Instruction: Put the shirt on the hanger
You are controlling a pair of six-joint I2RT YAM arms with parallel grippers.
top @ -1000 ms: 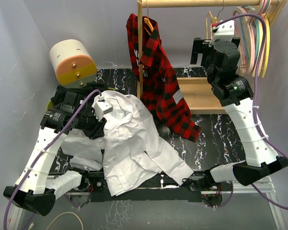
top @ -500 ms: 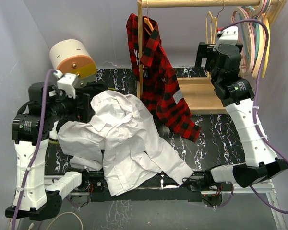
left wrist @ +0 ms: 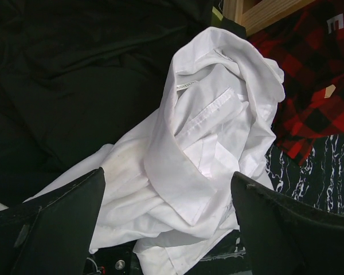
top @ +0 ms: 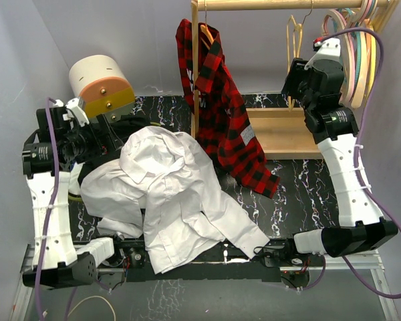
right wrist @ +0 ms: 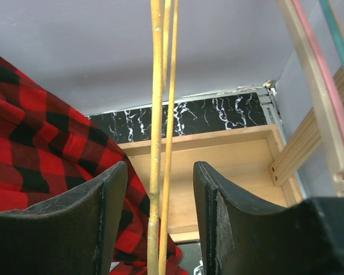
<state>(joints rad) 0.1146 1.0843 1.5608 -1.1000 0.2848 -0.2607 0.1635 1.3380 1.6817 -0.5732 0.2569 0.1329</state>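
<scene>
The shirt (top: pixel 174 194) lay heaped on the tabletop (top: pixel 307 194), one plaid shirt (top: pixel 220 114) crowding its one o'clock; left jaws released, right jaws straddled one hanger (right wrist: pixel 155 114), unclenched.

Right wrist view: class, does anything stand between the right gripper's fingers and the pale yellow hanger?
Nothing visible does. The thin bars of the hanger run through the gap of the open right gripper, touching neither finger. The plaid shirt hangs at the picture's left and the pastel hangers at its right, both outside the gap.
</scene>
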